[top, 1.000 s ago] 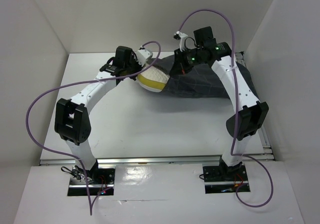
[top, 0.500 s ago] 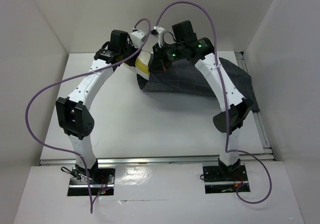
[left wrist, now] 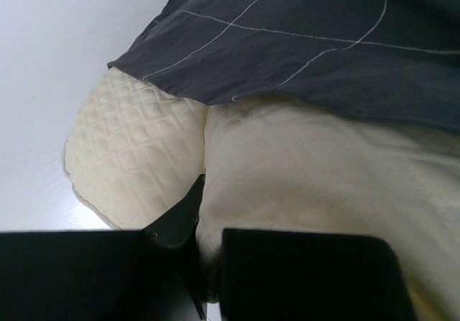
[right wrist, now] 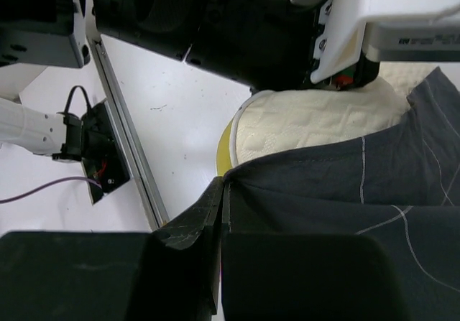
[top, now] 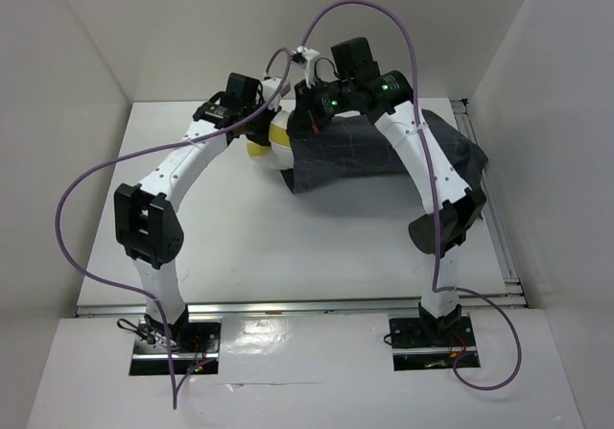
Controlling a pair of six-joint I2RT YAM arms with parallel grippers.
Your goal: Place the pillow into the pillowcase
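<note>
The cream-yellow pillow (top: 271, 144) lies at the back of the table, mostly inside the dark grey pillowcase (top: 384, 146); only its left end with the yellow side band shows. In the left wrist view the quilted pillow (left wrist: 129, 145) sticks out from under the pillowcase edge (left wrist: 302, 41). My left gripper (top: 259, 122) is shut on the pillow's exposed end (left wrist: 208, 213). My right gripper (top: 305, 122) is shut on the pillowcase's open rim (right wrist: 237, 184) and holds it over the pillow (right wrist: 309, 120).
White walls close in the back and both sides. A metal rail (right wrist: 122, 113) runs along the table's near edge. Purple cables (top: 96, 175) loop above both arms. The pillowcase's far end drapes toward the right table edge (top: 470, 160).
My right gripper has drawn the pillowcase rim leftward over the pillow, so less yellow shows. The right gripper moved left from a second ago, and the left one has since come up a little.
</note>
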